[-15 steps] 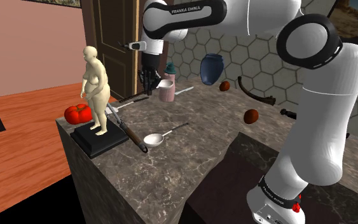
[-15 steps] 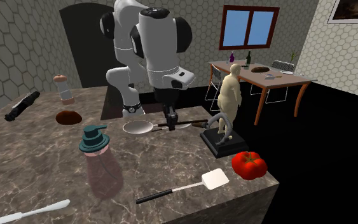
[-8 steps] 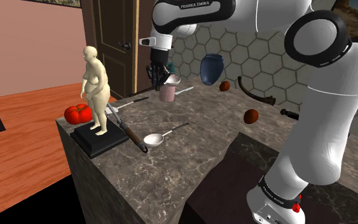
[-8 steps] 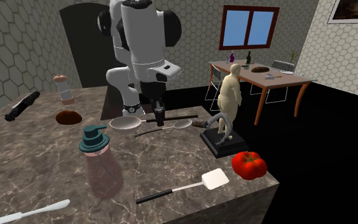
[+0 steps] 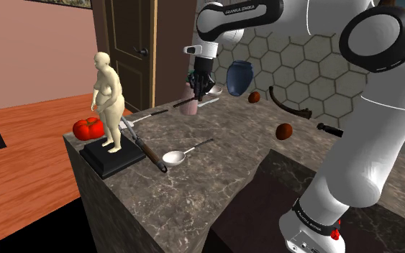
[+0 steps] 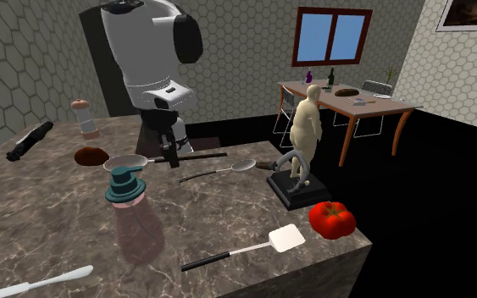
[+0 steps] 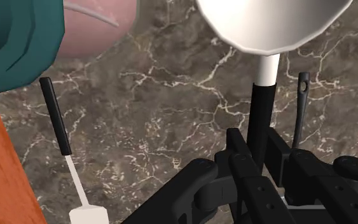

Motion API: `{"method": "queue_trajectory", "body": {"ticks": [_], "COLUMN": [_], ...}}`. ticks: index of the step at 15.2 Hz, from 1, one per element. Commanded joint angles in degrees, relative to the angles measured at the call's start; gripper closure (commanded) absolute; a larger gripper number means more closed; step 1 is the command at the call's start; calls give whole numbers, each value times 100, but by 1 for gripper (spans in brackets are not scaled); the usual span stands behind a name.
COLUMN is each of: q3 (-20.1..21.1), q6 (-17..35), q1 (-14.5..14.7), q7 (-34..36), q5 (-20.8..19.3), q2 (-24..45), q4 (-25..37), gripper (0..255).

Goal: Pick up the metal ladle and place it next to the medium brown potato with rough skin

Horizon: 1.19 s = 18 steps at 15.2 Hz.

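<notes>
My black gripper hangs above the marble counter, shut on the dark handle of a ladle with a pale round bowl. In the wrist view the handle runs straight up between my fingers to the bowl. In the second exterior view the gripper holds the ladle level, its bowl just above the teal cap of a pink bottle. The brown potato lies on the counter a short way beyond the bowl; in the shoulder view the potato sits to the right of the gripper.
A second spoon lies mid-counter. A statue on a black base, a tomato and a spatula occupy the end by the counter edge. A blue vase, another brown lump and a pepper mill stand nearby.
The gripper has carried the ladle away from the statue, rightward in the shoulder view and leftward in the second exterior view, nearer the potato. It has stayed shut on the handle.
</notes>
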Motion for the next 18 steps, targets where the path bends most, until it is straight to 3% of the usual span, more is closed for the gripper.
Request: {"method": "queue_trajectory", "body": {"ticks": [1, 9, 18], "q3": [-118, -612, -1199], "q6": [-21, -63, -188], "q1": [-140, -680, -1311], "q7": [-257, -1256, -2443], "q5": [-30, -167, -272], "q2": [-135, -399, -275], "q4": [-140, -453, -294], "gripper": [255, 255, 255]}}
